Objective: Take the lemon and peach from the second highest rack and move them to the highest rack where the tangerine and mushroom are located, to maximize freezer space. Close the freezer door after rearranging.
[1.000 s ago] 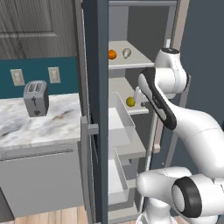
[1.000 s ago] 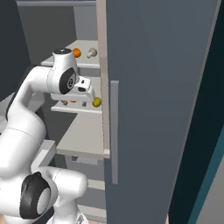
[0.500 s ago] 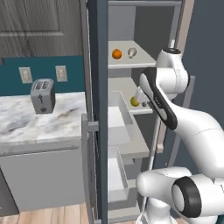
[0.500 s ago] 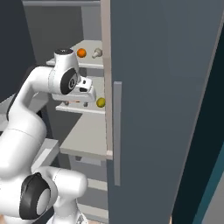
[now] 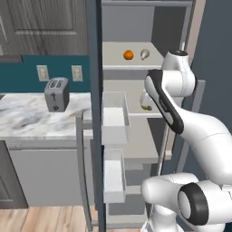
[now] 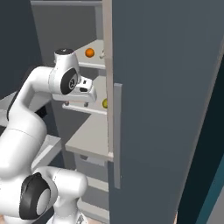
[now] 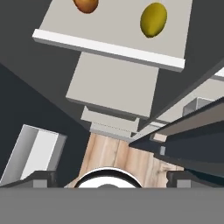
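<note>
The yellow lemon [image 7: 153,19] and the orange peach [image 7: 86,4] lie on the second highest rack [image 7: 109,48], seen from above in the hand view. My gripper [image 7: 111,178] is open with nothing in it, above and in front of that rack, well short of both fruits. The lemon [image 5: 146,107] peeks out behind my arm; it also shows as the lemon [image 6: 105,103] at the door's edge. On the highest rack [image 5: 131,63] sit the tangerine [image 5: 128,55] and the pale mushroom [image 5: 144,54]. The freezer door [image 5: 94,68] is open, edge-on, with white bins.
A broad grey door panel [image 6: 166,109] with a long handle [image 6: 117,135] stands close on my right. Left of the freezer a marble counter [image 5: 31,118] carries a toaster [image 5: 56,93]. Lower shelves and drawers sit under the racks, above a wood floor [image 7: 127,162].
The whole picture has shifted right in the left base view, so the base has moved. My arm keeps nearly the same pose in front of the racks. The fruits lie where they were.
</note>
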You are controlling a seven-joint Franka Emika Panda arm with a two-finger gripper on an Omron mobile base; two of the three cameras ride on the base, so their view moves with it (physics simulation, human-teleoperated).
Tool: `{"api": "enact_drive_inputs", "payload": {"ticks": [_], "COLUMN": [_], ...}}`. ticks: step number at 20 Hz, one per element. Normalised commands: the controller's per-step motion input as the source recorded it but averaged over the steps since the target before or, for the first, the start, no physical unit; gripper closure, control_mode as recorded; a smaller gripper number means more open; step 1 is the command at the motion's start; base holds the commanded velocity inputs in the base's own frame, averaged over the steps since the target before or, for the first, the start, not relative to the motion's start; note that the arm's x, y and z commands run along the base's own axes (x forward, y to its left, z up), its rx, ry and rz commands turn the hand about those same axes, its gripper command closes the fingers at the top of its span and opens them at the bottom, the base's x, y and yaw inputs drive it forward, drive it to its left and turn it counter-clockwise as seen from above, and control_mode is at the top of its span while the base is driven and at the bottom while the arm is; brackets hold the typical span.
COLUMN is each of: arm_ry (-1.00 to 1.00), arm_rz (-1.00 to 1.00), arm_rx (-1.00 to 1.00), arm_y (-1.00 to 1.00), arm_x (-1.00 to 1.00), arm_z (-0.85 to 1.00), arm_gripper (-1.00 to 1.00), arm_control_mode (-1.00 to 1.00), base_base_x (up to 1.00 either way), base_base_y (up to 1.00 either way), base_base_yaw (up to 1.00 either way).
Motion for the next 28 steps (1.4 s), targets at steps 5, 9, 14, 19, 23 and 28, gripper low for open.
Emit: {"api": "enact_drive_inputs", "payload": {"ticks": [5,9,14,19,23,28], "arm_ry": [0.0,0.0,0.0,0.0,0.0,0.0], "arm_rz": [0.0,0.0,0.0,0.0,0.0,0.0], "arm_rx": [0.0,0.0,0.0,0.0,0.0,0.0], "arm_y": [0.0,0.0,0.0,0.0,0.0,0.0], "arm_x": [0.0,0.0,0.0,0.0,0.0,0.0], "arm_z": [0.0,0.0,0.0,0.0,0.0,0.0], "arm_gripper": [-1.0,-1.0,-1.0,-1.0,-1.0,-1.0], "arm_control_mode": [1.0,1.0,1.0,1.0,1.0,1.0], "base_base_x": [0.03,0.2,0.38,0.3,0.31,0.39], "base_base_y": [-0.36,-0.11,-0.14,-0.38,-0.11,-0.13], "base_base_yaw": [0.2,0.19,0.29,0.2,0.15,0.05]}}
